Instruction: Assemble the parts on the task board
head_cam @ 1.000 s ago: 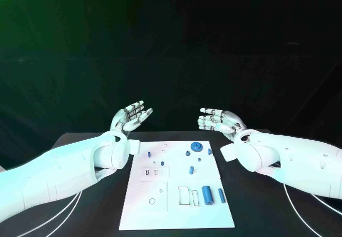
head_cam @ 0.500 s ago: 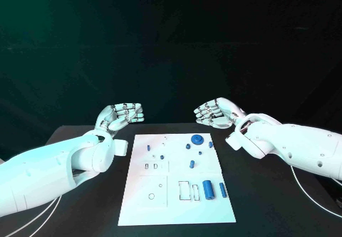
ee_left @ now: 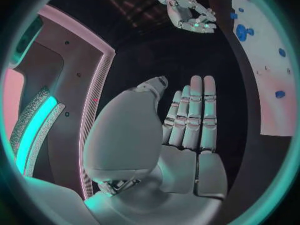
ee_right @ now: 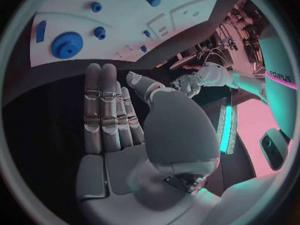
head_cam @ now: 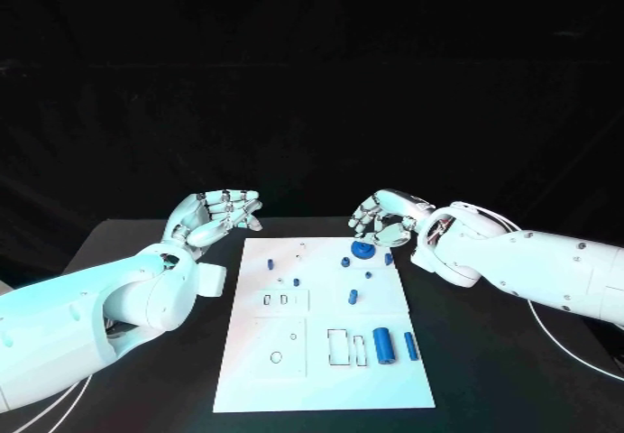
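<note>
Both of our silver hands hang over the far end of the white task board [head_cam: 325, 361], holding nothing: left hand [head_cam: 215, 216] beside its left corner, fingers loosely curled; right hand [head_cam: 386, 221] above the blue gear-shaped part [head_cam: 362, 248] (fingers curled too). Small blue parts lie across the board.

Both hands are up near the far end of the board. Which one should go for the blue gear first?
Right, probably. The right hand hangs just above the gear at the board's far right corner, holding nothing. The left hand is off the board's left edge, farther from it.
</note>
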Motion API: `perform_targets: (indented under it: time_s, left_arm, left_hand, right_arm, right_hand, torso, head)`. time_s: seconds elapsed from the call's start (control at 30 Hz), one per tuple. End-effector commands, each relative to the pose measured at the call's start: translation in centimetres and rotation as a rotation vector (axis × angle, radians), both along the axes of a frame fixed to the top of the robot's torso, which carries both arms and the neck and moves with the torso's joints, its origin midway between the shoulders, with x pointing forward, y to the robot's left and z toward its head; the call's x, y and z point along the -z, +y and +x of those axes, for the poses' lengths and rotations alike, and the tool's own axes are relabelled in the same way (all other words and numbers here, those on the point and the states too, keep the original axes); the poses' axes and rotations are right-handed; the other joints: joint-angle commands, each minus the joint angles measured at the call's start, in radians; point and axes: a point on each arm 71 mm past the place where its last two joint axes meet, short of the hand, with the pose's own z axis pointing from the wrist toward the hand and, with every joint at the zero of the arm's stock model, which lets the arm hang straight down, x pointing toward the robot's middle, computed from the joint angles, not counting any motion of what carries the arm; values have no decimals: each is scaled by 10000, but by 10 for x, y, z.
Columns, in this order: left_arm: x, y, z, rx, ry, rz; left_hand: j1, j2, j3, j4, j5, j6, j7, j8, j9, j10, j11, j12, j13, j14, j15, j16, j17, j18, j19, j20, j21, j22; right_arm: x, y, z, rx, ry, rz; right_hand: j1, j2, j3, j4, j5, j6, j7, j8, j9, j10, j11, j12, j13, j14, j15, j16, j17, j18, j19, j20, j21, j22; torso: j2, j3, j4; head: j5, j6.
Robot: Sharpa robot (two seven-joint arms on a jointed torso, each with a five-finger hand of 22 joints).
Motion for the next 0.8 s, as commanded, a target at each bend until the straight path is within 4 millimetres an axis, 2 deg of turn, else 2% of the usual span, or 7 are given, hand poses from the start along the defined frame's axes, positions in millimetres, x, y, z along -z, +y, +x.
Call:
perform_targets:
  time_s: [0.03,0.1,0.27,0.47,0.6,0.8]
  left_arm:
    - [-4,-5,-5,498,-8,-24]
    - [-6,-5,-7,544,11,-28]
    - [-10,-4,-10,591,23,-30]
    - [-14,-4,-12,672,2,-62]
    - [-15,-5,-13,724,7,-96]
    - [-16,-6,-14,780,43,-127]
  left_hand:
    - [-68,-64,83,-20,-42,3,26,-78,16,-105,-15,-40,-8,-63,-41,470,357,1,-212,-6,582,397]
    - [-111,-76,133,-46,-40,0,22,-98,28,-119,-17,-38,-4,-130,-49,865,618,8,-412,-3,1029,709]
    - [-156,-97,178,-70,-43,-14,22,-124,39,-146,-15,-43,-3,-228,-46,1223,826,20,-567,3,1497,1023]
    - [-174,-97,196,-77,-43,-31,34,-140,40,-175,-4,-46,-4,-280,-37,1330,882,21,-634,11,1654,1129]
    - [-188,-97,204,-78,-42,-44,45,-150,40,-198,5,-48,-5,-317,-29,1376,904,21,-673,17,1733,1183]
    - [-207,-95,206,-73,-41,-57,55,-160,40,-220,14,-51,-7,-347,-21,1407,918,21,-705,23,1790,1222]
  right_arm:
    - [5,3,-1,-33,-326,-1595]
    - [7,5,-1,-54,-345,-1910]
    - [11,9,-2,-108,-267,-2397]
    - [17,14,-2,-148,-158,-2801]
    - [21,15,-1,-135,-47,-3036]
    - [29,16,0,-107,143,-3312]
  right_hand:
    - [-56,-502,364,342,-73,200,-83,-174,287,158,-89,-87,18,621,-111,4854,4275,-674,1422,-200,4633,5179]
    - [-82,-605,357,409,-78,145,-59,-209,359,-28,-52,-95,2,792,-52,5987,5446,-836,1719,-171,5541,6364]
    - [-69,-697,197,486,-131,14,-41,-289,451,-336,13,-91,3,834,7,6950,6392,-946,1878,-91,6224,7252]
    - [-27,-687,-160,556,-174,-95,-79,-358,518,-716,26,-96,8,820,14,7397,6781,-990,1932,-8,6527,7651]
    - [4,-656,-311,581,-165,-121,-107,-374,538,-820,15,-96,16,815,1,7498,6862,-993,1936,13,6577,7717]
    - [86,-583,-502,608,-55,-137,-124,-388,569,-949,13,-90,27,814,-4,7644,6982,-1013,1977,34,6693,7882]
  torso:
    - [185,-43,96]
    - [239,-59,107]
    - [336,-85,136]
    - [443,-105,177]
    - [504,-128,236]
    - [565,-129,296]
  head:
    - [-103,29]
    - [-129,53]
    - [-173,84]
    - [-216,106]
    - [-239,86]
    - [-294,111]
